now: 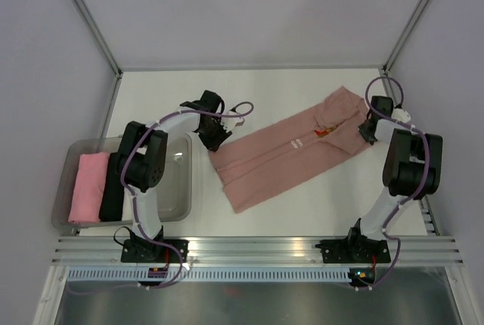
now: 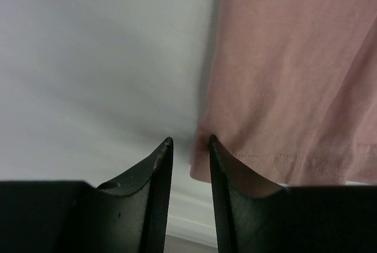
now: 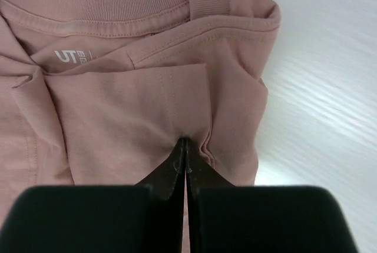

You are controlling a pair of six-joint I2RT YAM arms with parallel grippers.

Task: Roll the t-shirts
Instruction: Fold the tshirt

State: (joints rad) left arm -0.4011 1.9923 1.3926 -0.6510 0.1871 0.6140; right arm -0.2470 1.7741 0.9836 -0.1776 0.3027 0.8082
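The shirt (image 1: 291, 155) is folded long but not rolled yet. My right gripper (image 3: 186, 142) pinches cloth by its collar; my left gripper (image 2: 189, 141) sits by its hem, barely open.

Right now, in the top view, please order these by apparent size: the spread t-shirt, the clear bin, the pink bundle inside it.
1 and 2, unranked: clear bin and spread t-shirt look about equal; the left arm covers part of the bin.
3: pink bundle, clearly smallest.
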